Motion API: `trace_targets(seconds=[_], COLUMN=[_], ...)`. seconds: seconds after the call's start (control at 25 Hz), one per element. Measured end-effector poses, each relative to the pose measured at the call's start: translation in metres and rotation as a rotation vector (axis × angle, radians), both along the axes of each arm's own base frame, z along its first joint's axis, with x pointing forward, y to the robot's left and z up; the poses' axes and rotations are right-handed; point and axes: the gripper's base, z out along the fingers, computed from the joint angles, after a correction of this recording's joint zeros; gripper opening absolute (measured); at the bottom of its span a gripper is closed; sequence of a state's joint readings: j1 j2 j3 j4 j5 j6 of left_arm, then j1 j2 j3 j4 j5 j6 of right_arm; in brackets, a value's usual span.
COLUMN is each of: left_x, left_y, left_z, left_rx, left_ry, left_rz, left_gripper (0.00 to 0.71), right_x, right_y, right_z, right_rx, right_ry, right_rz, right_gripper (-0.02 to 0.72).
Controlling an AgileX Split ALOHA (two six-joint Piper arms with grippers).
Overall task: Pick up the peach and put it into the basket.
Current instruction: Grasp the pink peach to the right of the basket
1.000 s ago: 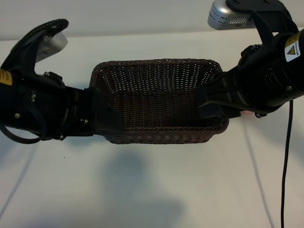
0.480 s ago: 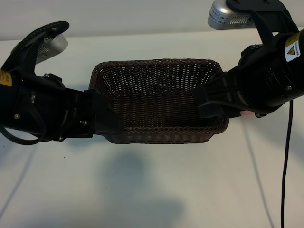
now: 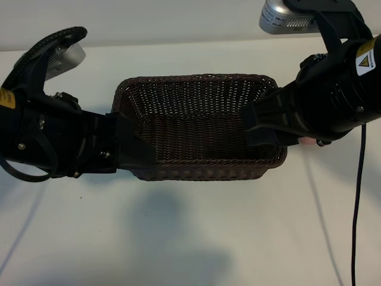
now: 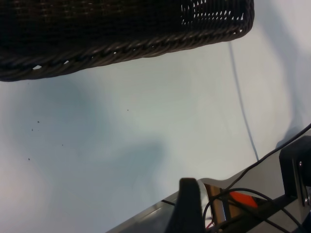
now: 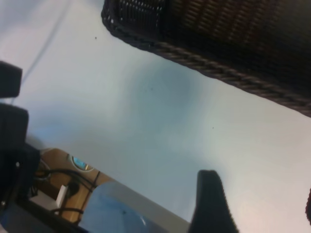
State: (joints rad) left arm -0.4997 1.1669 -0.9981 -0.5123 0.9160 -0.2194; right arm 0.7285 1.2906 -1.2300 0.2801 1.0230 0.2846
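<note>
The dark brown wicker basket (image 3: 196,80) stands mid-table with nothing inside; its rim also shows in the wrist views (image 4: 121,48) (image 5: 233,73). My right arm (image 3: 321,101) reaches over the basket's right rim. A sliver of the pink peach (image 3: 306,140) peeks out beneath it. In the right wrist view the right gripper (image 5: 257,189) has its fingers spread, with only bare table between them. My left arm (image 3: 59,137) rests at the basket's left front corner. Only one of its fingers (image 4: 189,204) shows, above bare table.
A black cable (image 3: 359,202) hangs down the right side of the white table (image 3: 190,238). Silver devices are mounted on the two arms. The table's edge and floor clutter (image 5: 73,194) show in both wrist views.
The right arm has shifted slightly left and away, and a little more of the pink peach shows beneath it. The left arm has barely moved.
</note>
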Motion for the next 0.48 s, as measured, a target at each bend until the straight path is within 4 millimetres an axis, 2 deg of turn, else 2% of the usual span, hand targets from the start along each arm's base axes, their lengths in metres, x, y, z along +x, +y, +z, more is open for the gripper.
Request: trace_targets(seconds=[0.24, 0.48], left_x=[0.000, 0.000], left_y=[0.000, 0.000], left_z=[0.000, 0.000], left_rx=[0.000, 0.000], left_ry=[-0.001, -0.001], left_rz=[-0.001, -0.002], left_gripper=[0.587, 0.587], right_x=[0.002, 0.020], right_y=[-0.005, -0.012], right_z=[-0.002, -0.013], right_rx=[-0.087, -0.247], right_ry=[-0.074, -0.157], right_rz=[0.085, -0.001], right_gripper=[0.465, 0.466])
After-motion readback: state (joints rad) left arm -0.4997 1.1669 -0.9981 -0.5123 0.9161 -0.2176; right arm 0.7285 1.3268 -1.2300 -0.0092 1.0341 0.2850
